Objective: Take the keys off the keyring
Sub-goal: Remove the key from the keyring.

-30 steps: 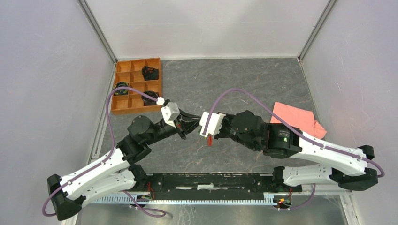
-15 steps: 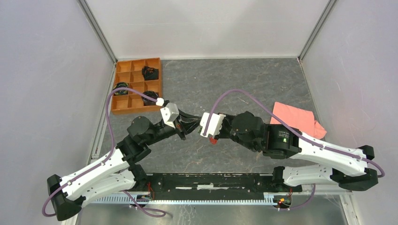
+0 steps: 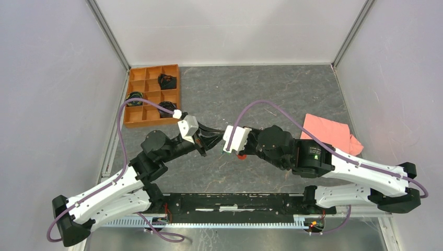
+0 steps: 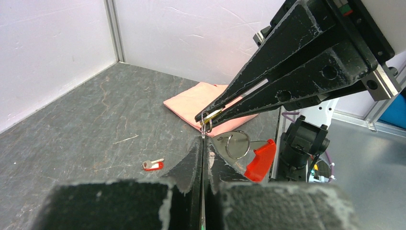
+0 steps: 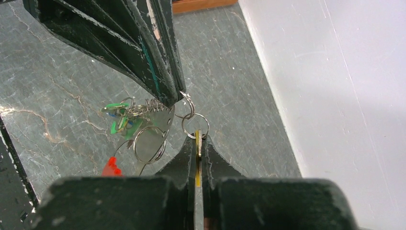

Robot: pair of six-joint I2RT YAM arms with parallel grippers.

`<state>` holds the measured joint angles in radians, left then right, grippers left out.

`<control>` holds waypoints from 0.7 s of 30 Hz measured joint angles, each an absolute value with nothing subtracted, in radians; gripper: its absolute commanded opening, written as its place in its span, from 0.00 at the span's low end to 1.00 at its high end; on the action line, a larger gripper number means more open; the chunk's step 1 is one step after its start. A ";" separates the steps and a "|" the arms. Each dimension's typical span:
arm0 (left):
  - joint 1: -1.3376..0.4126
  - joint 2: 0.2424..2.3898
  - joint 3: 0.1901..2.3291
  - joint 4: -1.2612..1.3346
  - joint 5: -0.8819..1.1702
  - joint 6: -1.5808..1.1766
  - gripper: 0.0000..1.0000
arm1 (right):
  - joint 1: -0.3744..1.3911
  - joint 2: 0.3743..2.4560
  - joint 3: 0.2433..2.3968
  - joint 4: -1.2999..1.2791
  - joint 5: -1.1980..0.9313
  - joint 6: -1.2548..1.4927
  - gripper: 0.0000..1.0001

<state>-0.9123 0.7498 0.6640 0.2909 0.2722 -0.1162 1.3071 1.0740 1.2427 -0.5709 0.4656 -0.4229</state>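
Note:
The two grippers meet tip to tip above the table's middle. My left gripper (image 4: 202, 140) is shut on a small link ring (image 5: 187, 100) of the keyring bunch. From it hang a larger metal keyring (image 4: 238, 144), its red strap (image 4: 261, 159) and green-headed keys (image 5: 118, 120). My right gripper (image 5: 197, 140) is shut on a yellow key (image 5: 197, 146), whose own small ring (image 5: 195, 125) links to the ring in the left jaws. One red-headed key (image 4: 153, 165) lies loose on the table. From above, the left gripper (image 3: 213, 146) and right gripper (image 3: 223, 150) nearly touch, the strap (image 3: 241, 155) beneath.
An orange compartment tray (image 3: 137, 123) with dark items sits at the back left. A pink cloth (image 3: 329, 130) lies at the right, behind the right arm. White walls enclose the grey slate table (image 3: 261, 89) on three sides.
The red strap has swung from below the right gripper's camera towards the right arm. The right gripper's wrist has turned slightly. Both grips stayed shut.

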 measured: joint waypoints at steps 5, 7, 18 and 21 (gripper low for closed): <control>-0.912 0.741 0.655 0.298 0.271 -0.117 0.02 | 1.307 1.074 1.234 -0.561 0.465 -0.423 0.00; -0.912 0.738 0.649 0.303 0.271 -0.117 0.02 | 1.307 1.074 1.230 -0.561 0.465 -0.423 0.00; -0.912 0.726 0.640 0.315 0.262 -0.117 0.02 | 1.307 1.074 1.220 -0.543 0.464 -0.420 0.00; -0.912 0.723 0.632 0.318 0.262 -0.117 0.02 | 1.307 1.074 1.215 -0.540 0.464 -0.419 0.00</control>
